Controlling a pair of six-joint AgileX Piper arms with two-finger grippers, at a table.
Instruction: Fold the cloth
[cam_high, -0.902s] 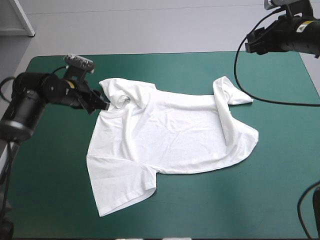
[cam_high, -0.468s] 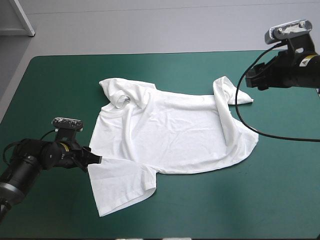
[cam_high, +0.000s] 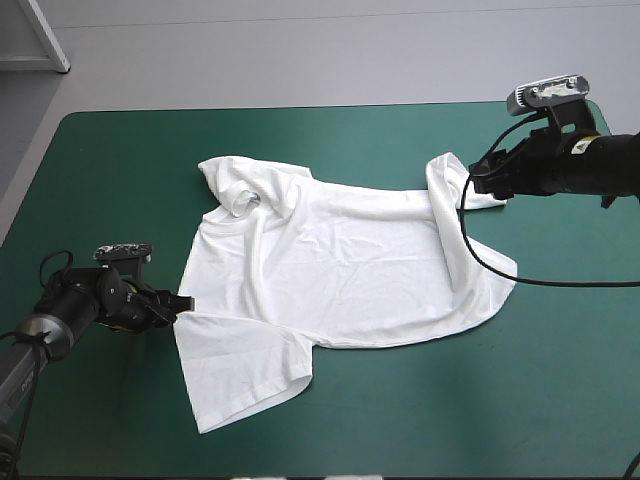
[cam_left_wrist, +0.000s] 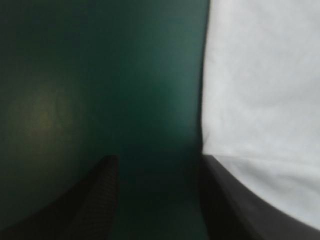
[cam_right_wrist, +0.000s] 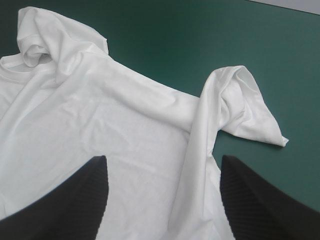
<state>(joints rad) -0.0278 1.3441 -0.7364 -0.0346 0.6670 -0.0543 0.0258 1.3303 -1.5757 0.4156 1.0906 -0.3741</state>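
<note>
Nearest the robot, the left gripper (cam_high: 183, 302) is now lying low on the table (cam_high: 100, 160) at the outer edge of the T-shirt's near sleeve (cam_high: 240, 370). It has come there from the crumpled collar (cam_high: 240, 190) on the far left, where it was earlier. Its black fingers are standing apart with nothing between them, one tip at the white edge, the other over bare teal-green cover. The T-shirt (cam_high: 340, 270) itself is lying unmoved across the middle of the table, mostly flat, with a ridge of cloth doubled over along its right side. Farther off, the right gripper (cam_high: 478, 180) has dropped from the far right corner and is now hovering by the rolled right sleeve (cam_high: 445, 175), spread wide and empty. Judgement: both arms are lining up on opposite sides for a grab, no fold started yet. Bare cover is showing broadly on all sides; the near sleeve is sitting closest to an edge, the near one.
</note>
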